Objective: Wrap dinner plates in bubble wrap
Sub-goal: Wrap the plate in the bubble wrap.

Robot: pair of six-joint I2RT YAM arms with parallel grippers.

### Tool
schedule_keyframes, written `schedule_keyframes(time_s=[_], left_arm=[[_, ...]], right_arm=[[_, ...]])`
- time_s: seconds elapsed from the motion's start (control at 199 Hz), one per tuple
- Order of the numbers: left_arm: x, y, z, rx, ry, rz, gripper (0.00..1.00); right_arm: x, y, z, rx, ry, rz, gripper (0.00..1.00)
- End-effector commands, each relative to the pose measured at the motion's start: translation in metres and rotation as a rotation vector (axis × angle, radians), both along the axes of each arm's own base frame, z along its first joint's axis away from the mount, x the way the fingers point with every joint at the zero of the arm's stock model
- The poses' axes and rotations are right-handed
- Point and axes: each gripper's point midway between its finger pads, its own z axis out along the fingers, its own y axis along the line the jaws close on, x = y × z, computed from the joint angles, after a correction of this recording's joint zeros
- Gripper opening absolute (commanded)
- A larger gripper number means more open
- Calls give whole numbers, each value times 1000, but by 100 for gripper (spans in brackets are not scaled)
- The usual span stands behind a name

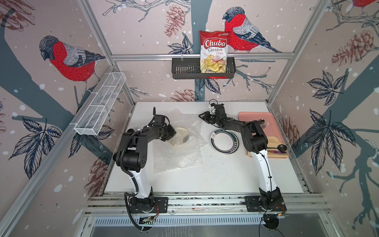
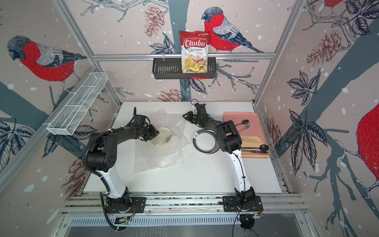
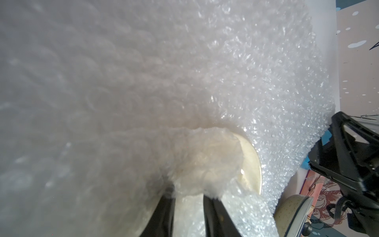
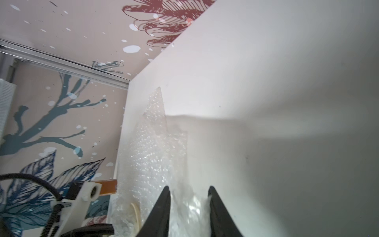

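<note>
White tabletop (image 1: 225, 174) in booth w/ bird wallpaper.

L gripper (image 3: 189, 197): jaws narrow, part open at rim of cream plate (image 1: 182, 135), w/ a tuft of bubble wrap (image 1: 178, 156) bunched at the tips. Plate is flat on the wrap, part-covered by a folded flap. Wrap sheets lie crinkled across table's left-centre, spreading toward the near edge.

R gripper (image 4: 188, 190): jaws slightly apart, blurred wrap in the gap; can't tell if pinched or just touching. It sits at the wrap's far-right edge, near the back of the table.

Dark-ringed plate (image 1: 224, 141) lies flat and bare, just right of the wrap, beside the R arm.

Pink tray (image 1: 252, 116) at right edge, holding fork (image 1: 265, 124) and black spoon (image 1: 282, 147).

Back wall: chips bag (image 1: 214, 51) standing in black basket (image 1: 184, 69). Left wall: white wire basket (image 1: 100, 104).
</note>
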Motion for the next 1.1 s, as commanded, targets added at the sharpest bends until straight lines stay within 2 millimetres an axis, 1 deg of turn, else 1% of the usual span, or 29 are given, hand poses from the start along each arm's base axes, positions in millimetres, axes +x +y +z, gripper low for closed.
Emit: schedule_keyframes(time_s=[0.0,0.065,0.141,0.271,0.372,0.442,0.502,0.588,0.653,0.773,0.844,0.949,1.1], left_arm=[[-14,2,-10,9,64,11,28],[-14,2,-11,7,64,12,28],[-14,1,-10,4,65,10,28],[-13,1,-9,-1,61,9,28],[-13,0,-10,-6,61,5,28],[-13,-2,-10,-16,60,2,28],[-13,-3,-11,-22,60,1,28],[-12,-4,-10,-30,53,-3,28],[-12,-6,-9,-39,51,-6,28],[-13,-8,-8,-57,47,-14,28],[-15,-9,-9,-60,48,-17,28],[-15,-10,-7,-66,44,-21,28],[-15,-9,-3,-66,37,-24,29]], right_arm=[[1,10,20,91,-40,45,19],[-3,13,26,118,-53,62,7],[-13,18,37,151,-70,97,0],[-41,32,62,198,-76,174,0],[-68,49,78,235,-70,235,0],[-84,63,86,258,-66,278,0],[-97,79,86,264,-54,312,0],[-112,101,77,247,-28,352,0],[-122,115,63,221,3,370,0],[-137,135,43,174,44,387,0],[-143,144,32,138,62,392,0],[-147,149,15,71,77,380,0],[-148,148,-15,-26,115,349,0]])
